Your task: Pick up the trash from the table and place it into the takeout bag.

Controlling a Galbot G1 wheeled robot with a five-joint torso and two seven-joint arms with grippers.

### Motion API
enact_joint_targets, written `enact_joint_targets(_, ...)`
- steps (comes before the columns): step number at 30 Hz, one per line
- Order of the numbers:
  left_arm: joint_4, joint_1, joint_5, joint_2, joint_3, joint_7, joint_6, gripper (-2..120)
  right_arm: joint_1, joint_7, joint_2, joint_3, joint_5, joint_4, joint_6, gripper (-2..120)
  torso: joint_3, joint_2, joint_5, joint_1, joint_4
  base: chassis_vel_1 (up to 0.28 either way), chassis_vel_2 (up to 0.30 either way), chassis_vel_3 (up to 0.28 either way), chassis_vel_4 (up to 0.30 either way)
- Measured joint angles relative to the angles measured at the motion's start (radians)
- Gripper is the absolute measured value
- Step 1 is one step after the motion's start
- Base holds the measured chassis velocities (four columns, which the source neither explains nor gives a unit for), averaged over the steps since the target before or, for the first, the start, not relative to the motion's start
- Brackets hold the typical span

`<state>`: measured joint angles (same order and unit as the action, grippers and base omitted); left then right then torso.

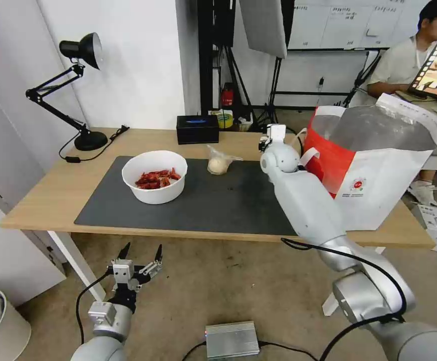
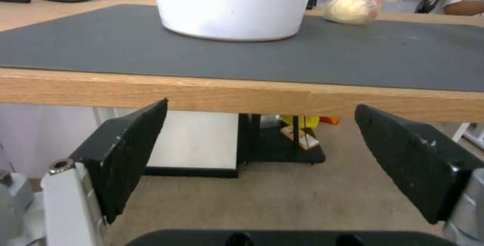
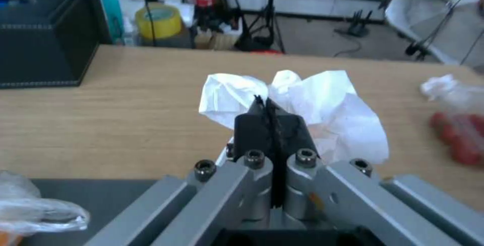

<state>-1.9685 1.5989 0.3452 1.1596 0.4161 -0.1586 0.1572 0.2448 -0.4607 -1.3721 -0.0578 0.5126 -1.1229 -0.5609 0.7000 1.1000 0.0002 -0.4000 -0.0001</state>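
While the right gripper (image 3: 267,104) pinches the crumpled white tissue (image 3: 323,113) above the table (image 1: 48,193), lift straight, then swing toward three o'clock over the takeout bag (image 1: 379,185); the left gripper (image 1: 141,253) waits agape below.

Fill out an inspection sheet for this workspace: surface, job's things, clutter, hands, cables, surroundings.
Surface: wood table with grey mat.
Job's things: bowl of red scraps and small bag on the mat; tissue pinched in the right hand; takeout bag open at the table's right end.
Clutter: black box and lamp at the back.
Hands: left hand open, below the table's front edge; right hand shut on the tissue, above the table's back.
Cables: lamp cord on the table; arm cable.
Surroundings: grey unit on the floor, tripods behind.
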Motion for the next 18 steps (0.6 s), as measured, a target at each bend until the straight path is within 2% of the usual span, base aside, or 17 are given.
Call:
enact_joint_targets(2, 0.000, 0.001, 0.000, 0.001, 0.000, 0.000, 0.000, 100, 0.025, -0.015, 0.033, 0.004, 0.001, -0.072, -0.010, 0, 0.000, 0.000, 0.0000, 0.000, 0.0000, 0.000, 0.000, 0.000, 0.000)
enact_joint_targets(6, -0.002, 0.001, -0.002, 0.003, 0.000, 0.000, 0.000, 100, 0.046, -0.020, 0.065, 0.006, 0.005, -0.134, -0.012, 0, 0.000, 0.000, 0.0000, 0.000, 0.0000, 0.000, 0.000, 0.000, 0.000)
enact_joint_targets(18, -0.007, 0.011, -0.006, 0.009, 0.008, -0.001, 0.000, 100, 0.075, -0.013, 0.126, -0.006, 0.091, -0.254, 0.017, 0, 0.000, 0.000, -0.0001, 0.000, 0.0001, 0.000, 0.000, 0.000, 0.000)
